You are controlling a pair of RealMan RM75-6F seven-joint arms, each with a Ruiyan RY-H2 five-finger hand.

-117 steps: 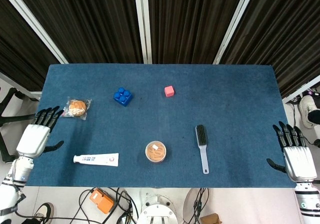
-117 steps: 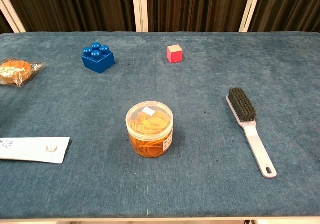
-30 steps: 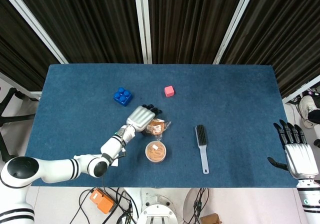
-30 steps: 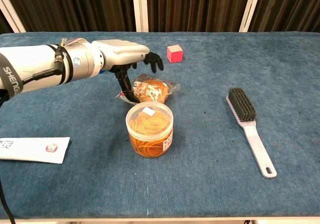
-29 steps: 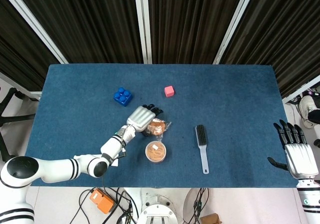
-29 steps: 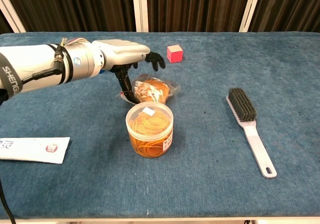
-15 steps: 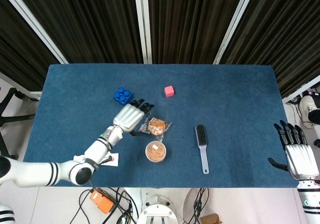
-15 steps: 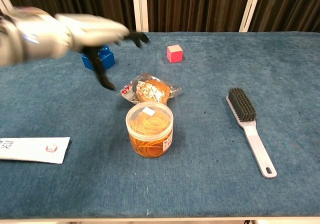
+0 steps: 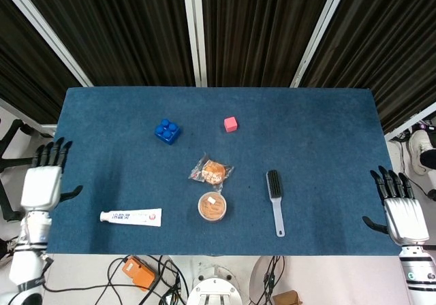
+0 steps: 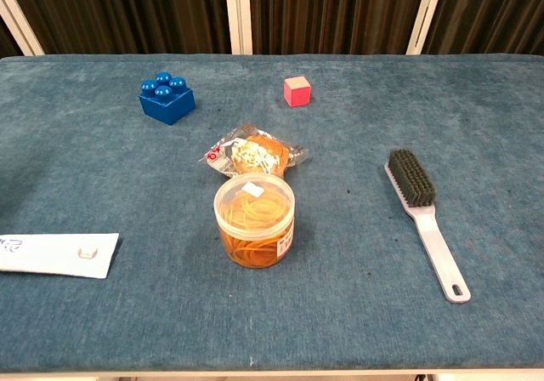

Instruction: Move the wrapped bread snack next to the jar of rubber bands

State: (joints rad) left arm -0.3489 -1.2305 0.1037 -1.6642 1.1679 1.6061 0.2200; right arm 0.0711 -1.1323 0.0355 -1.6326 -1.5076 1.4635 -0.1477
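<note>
The bread snack (image 10: 255, 155) lies just behind the jar (image 10: 254, 219) near the table's (image 9: 320, 135) front edge, so the task looks done, with left hand (image 9: 42, 182) and right hand (image 9: 402, 213) spread, empty, at the side edges.

This looks like a robotics lab's test station rather than a home or shop: a table (image 9: 327, 135) covered in blue felt-like cloth stands before dark pleated curtains (image 9: 259, 26) hung between white frame posts (image 9: 194, 29). Below the table's near edge, loose cables (image 9: 136, 288) and an orange device (image 9: 139, 272) lie on a pale floor, with equipment bases near the middle. An unrelated assortment sits on the cloth, such as a blue building brick (image 10: 167, 98), a pink cube (image 10: 297, 90) and a brush (image 10: 425, 215), as on a staged trial bench.
</note>
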